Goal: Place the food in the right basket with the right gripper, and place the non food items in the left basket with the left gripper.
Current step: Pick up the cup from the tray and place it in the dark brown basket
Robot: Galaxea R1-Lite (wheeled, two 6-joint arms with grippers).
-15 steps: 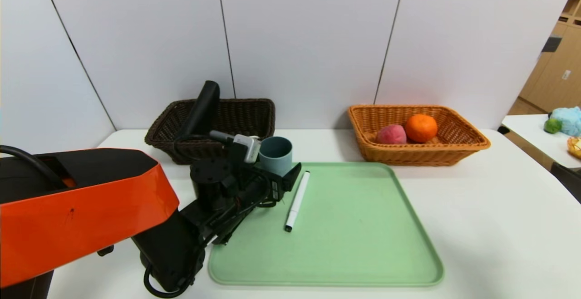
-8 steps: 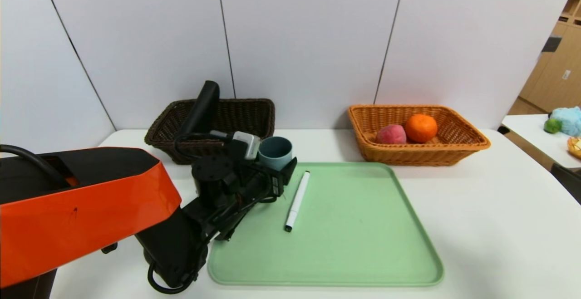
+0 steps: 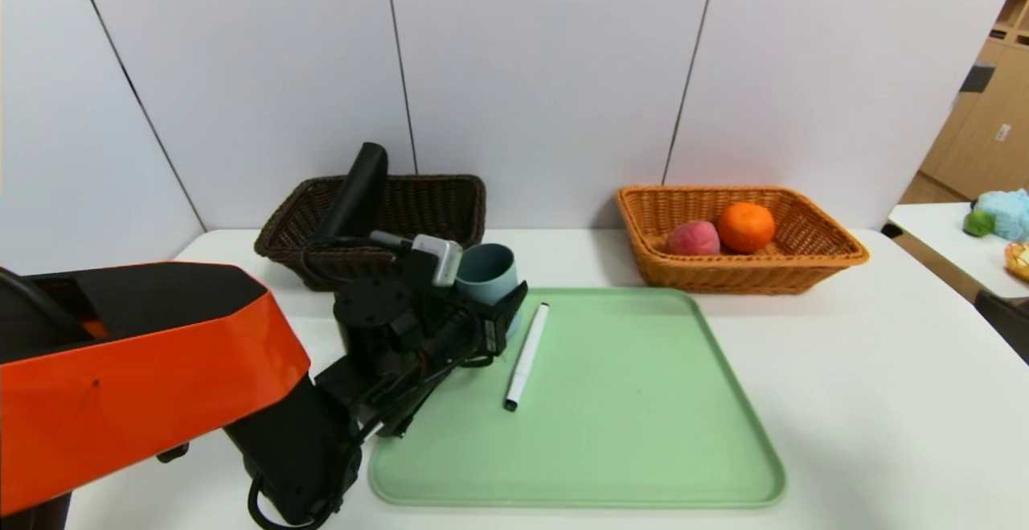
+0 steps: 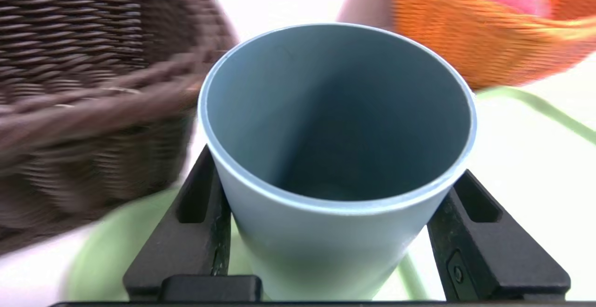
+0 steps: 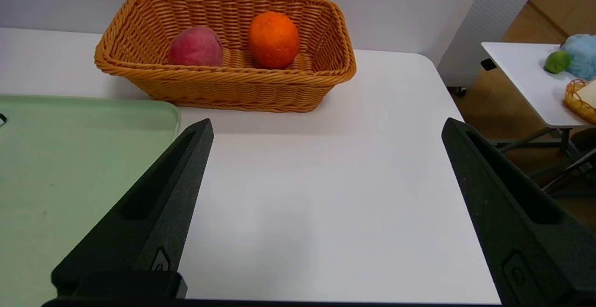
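My left gripper (image 4: 336, 160) is shut on the blue-grey cup (image 4: 326, 246), one black finger against each side of its wall. The cup (image 3: 486, 273) stands at the far left corner of the green tray (image 3: 643, 433), close to the dark brown left basket (image 3: 434, 208). A long black pouch (image 3: 358, 188) leans upright in that basket. The white marker (image 3: 526, 355) lies on the tray. An orange (image 3: 745, 226) and a peach (image 3: 693, 238) rest in the tan right basket (image 3: 836, 252). My right gripper (image 5: 327, 123) hangs open over bare table near that basket (image 5: 223, 81), outside the head view.
Both baskets stand against the back wall. A second table (image 3: 940, 232) at the far right carries a blue plush and a green fruit. White tabletop lies to the right of the tray.
The left gripper's fingers have closed in from wide open onto the cup's sides. The left arm shifted slightly. The cup, the marker and the right gripper have stayed put.
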